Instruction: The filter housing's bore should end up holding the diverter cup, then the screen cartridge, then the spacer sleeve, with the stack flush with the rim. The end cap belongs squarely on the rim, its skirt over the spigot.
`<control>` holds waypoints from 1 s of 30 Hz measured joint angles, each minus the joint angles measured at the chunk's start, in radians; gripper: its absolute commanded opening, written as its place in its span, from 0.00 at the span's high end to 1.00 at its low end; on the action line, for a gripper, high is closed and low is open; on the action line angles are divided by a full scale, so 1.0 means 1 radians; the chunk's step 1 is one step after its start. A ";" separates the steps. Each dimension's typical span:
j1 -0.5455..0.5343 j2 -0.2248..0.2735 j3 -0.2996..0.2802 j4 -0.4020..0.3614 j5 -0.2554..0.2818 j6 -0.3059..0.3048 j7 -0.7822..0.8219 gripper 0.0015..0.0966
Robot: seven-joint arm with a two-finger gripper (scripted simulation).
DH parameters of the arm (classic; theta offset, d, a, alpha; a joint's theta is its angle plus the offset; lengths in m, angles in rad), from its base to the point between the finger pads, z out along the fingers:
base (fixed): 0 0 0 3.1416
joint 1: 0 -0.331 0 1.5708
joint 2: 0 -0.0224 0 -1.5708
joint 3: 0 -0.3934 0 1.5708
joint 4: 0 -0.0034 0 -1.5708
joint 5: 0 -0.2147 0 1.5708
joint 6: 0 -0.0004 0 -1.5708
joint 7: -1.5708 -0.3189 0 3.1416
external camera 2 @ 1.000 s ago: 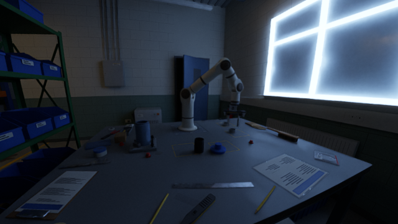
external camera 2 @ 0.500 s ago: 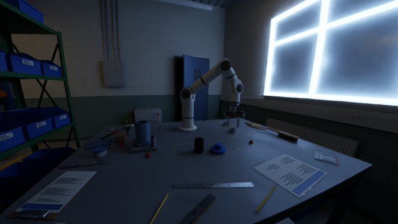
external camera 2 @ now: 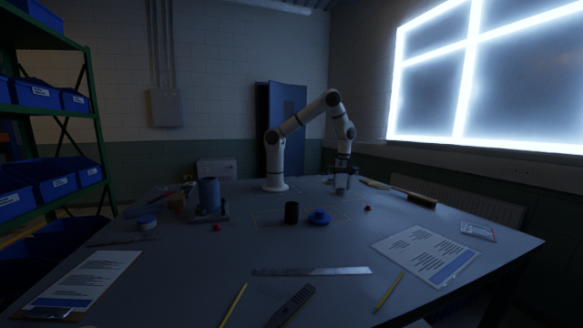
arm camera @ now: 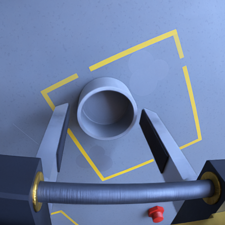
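My gripper point(external camera 2: 342, 184) point(arm camera: 102, 116) is open and holds nothing. It hangs low over a small grey cup-shaped part point(external camera 2: 340, 192) point(arm camera: 107, 108), which stands upright with its open end up between the fingers, inside a yellow-outlined square at the far side of the table. The blue filter housing point(external camera 2: 209, 194) stands upright on its base plate at the left. A black cylindrical part point(external camera 2: 291, 212) stands in another yellow square near the table's middle. A blue flanged part point(external camera 2: 319, 217) sits in the square beside it. A white-and-blue round part point(external camera 2: 146, 222) lies left of the housing.
Blue bins fill the green shelf point(external camera 2: 45, 136) at the left. A brush point(external camera 2: 403, 192) lies right of the gripper. Small red bolts point(external camera 2: 367, 208) point(external camera 2: 217, 226) point(arm camera: 156, 213) lie on the table. A steel ruler point(external camera 2: 312, 271), pencils, papers and a clipboard cover the near side.
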State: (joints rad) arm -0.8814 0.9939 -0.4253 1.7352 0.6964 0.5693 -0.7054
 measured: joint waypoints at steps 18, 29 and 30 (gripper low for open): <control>-0.004 0.010 0.009 0.002 0.008 -0.015 -0.007 0.29; -0.005 0.010 0.009 0.002 0.008 -0.015 -0.007 0.52; -0.005 0.010 0.009 0.002 0.008 -0.015 -0.007 0.54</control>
State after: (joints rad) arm -0.8859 1.0043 -0.4160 1.7374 0.7046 0.5543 -0.7126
